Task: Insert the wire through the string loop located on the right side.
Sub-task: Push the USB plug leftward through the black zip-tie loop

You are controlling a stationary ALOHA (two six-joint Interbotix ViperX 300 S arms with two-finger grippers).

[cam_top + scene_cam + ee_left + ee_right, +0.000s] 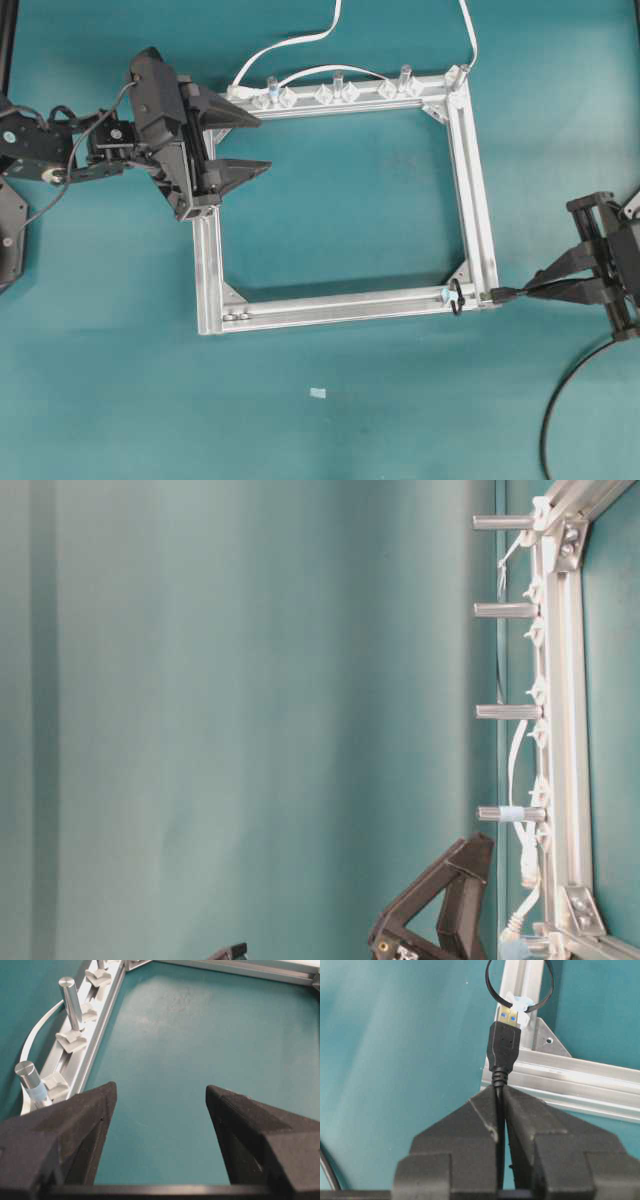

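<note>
Open teal desk (340, 215) inside aluminium frame (470, 180), upright posts (337, 80) along far bar, string loop (456, 296) unobstructed, plug (503, 1050) just short of it.

The wire (504, 1047), thin and black, ends in a black plug with a metal tip aimed at the string loop (520, 985), a small black ring standing open on the frame bar just beyond it.

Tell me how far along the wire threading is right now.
Done: the right gripper has the wire pinched just behind its plug. In hand: the plug's metal tip is lined up with the string loop on the frame, apparently not yet through it. Left: push the plug through. The left gripper waits with jaws open at the far corner.
</note>
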